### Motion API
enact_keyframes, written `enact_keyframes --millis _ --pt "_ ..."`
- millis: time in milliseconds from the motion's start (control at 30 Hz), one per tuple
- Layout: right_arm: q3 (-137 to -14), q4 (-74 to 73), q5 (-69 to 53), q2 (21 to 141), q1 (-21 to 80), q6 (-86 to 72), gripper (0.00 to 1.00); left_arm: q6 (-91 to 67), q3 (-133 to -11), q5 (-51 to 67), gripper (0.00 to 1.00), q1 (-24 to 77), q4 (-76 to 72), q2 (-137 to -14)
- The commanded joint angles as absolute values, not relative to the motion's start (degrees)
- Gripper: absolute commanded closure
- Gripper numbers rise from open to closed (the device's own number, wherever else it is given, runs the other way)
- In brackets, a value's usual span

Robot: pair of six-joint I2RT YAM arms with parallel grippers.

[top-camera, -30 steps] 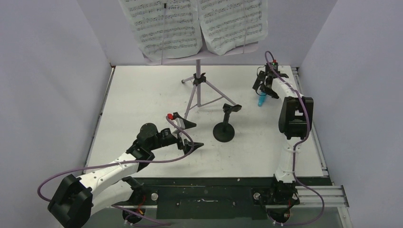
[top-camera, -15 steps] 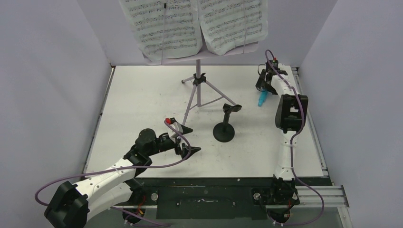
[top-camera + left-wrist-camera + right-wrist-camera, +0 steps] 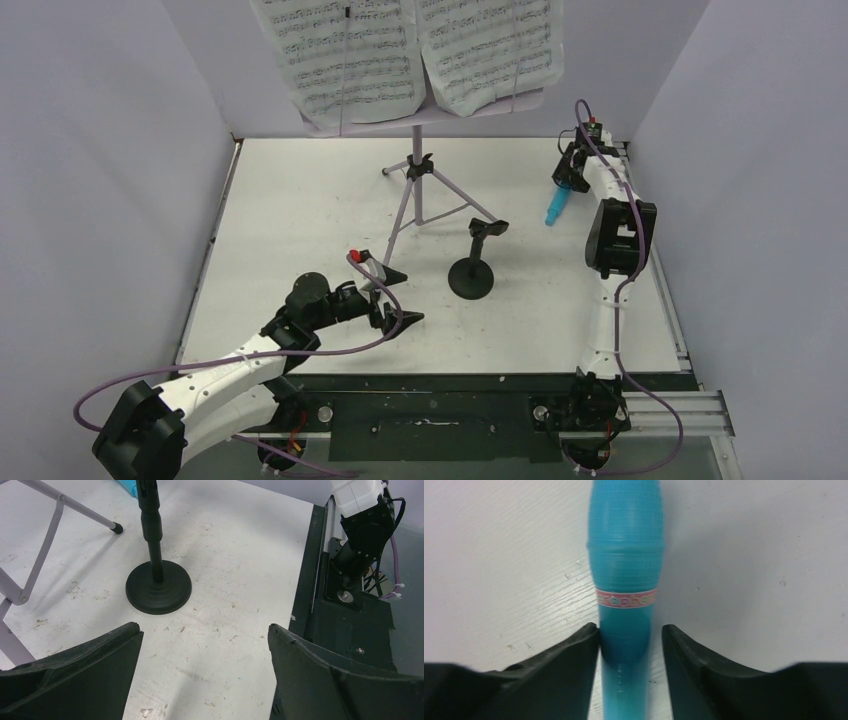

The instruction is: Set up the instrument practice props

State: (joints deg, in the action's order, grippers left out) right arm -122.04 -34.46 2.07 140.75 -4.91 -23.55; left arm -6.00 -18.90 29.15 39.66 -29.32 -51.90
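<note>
Because the mic lies flat on the worktop at the far right, well apart from the mic stand, the right hand straddles its handle from above, just short of the pink band. Its jaws stand narrow: one pad touches the handle and the other is a sliver off, so I cannot tell whether the grip has bitten. Taking it by the handle should leave the head free for the clip to receive the shaft. The left hand hovers wide and empty, facing the stand's round base, probably to steady it. The music stand is up at the back, with pages on its desk.
</note>
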Motion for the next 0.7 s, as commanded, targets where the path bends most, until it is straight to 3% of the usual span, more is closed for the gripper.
enact_keyframes --millis 0,100,200,667 --pt "-123.49 -33.85 0.37 141.81 -5.06 -23.69 0.61 -6.86 -19.16 29.06 0.04 40.05 -31.33 -50.79" --pt "-119.41 -32.10 -2.59 139.62 -4.92 -23.79 0.81 -6.99 -19.35 28.92 0.04 40.10 -31.41 -50.71" --pt "-115.52 -30.79 -3.58 136.08 -4.67 -23.93 0.94 -7.07 -19.58 28.75 0.04 40.38 -31.54 -50.71" --pt "-87.68 -18.08 -14.47 107.46 -4.36 -23.50 0.95 -9.61 -18.94 27.75 0.04 41.20 -35.01 -49.37"
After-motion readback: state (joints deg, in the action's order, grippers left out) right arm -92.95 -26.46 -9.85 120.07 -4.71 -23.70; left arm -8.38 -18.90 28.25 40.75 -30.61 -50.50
